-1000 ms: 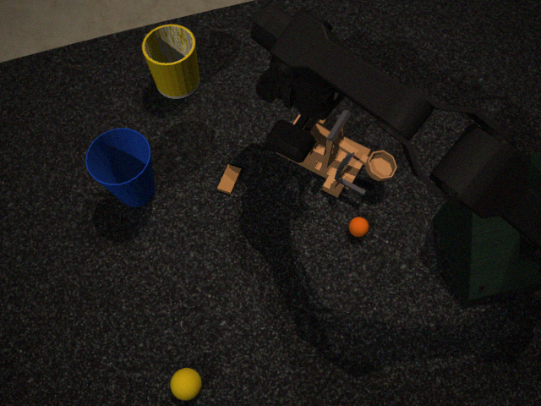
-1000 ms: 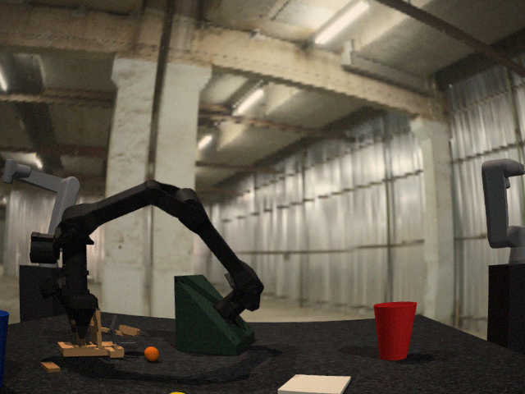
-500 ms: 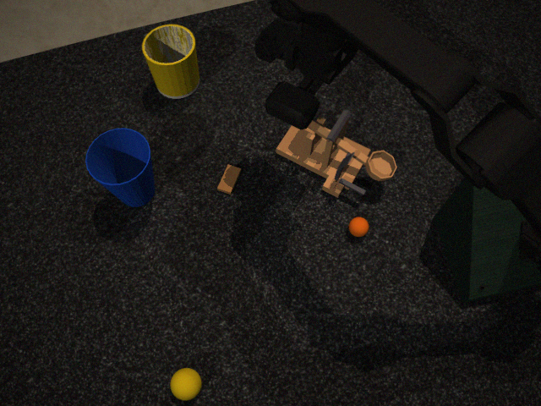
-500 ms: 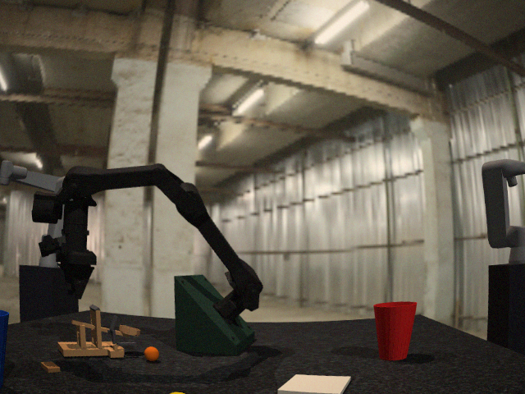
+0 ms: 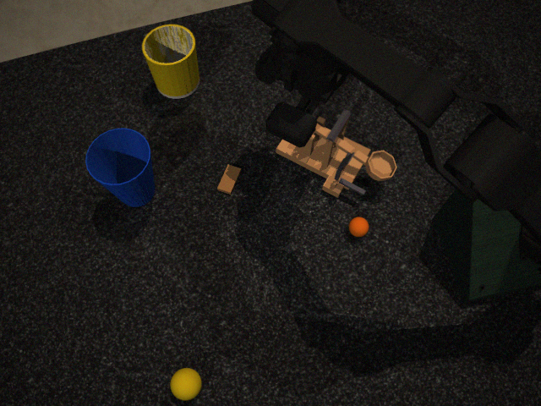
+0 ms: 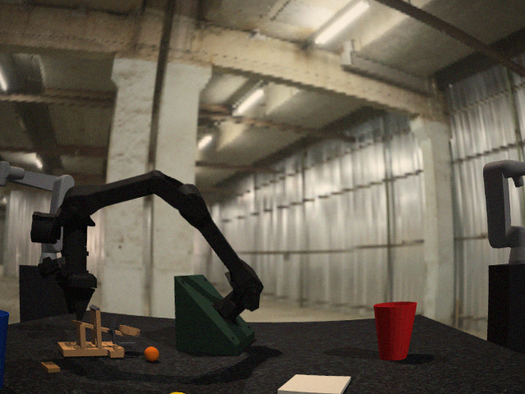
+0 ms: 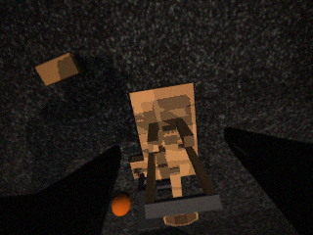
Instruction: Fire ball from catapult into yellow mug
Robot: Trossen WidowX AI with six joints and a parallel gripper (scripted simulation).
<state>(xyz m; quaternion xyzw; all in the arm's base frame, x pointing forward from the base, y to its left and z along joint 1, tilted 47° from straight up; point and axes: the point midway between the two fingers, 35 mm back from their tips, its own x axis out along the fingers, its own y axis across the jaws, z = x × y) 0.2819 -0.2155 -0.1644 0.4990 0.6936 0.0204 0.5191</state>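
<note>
The wooden catapult (image 5: 301, 162) (image 6: 91, 351) (image 7: 163, 99) stands on the dark table. Its throwing cup (image 5: 381, 166) (image 6: 129, 330) is empty and at the end away from the yellow mug. The yellow mug (image 5: 177, 79) stands upright at upper left in the top view; the catapult's long side runs roughly toward it. The orange ball (image 5: 358, 227) (image 6: 152, 353) (image 7: 120, 205) rests on the table beside the catapult's cup end. My gripper (image 6: 79, 318) (image 7: 171, 141) is open and empty, pointing down just above the catapult. Its fingertips are hidden in the top view.
A small wooden block (image 5: 229, 178) (image 6: 51, 367) (image 7: 57, 70) lies near the catapult. A blue cup (image 5: 135, 188) stands left. A yellow ball (image 5: 186, 383) lies at the bottom. A green wedge (image 5: 494, 257) (image 6: 198, 326), red cup (image 6: 393, 332) and white slab (image 6: 316, 383) are farther right.
</note>
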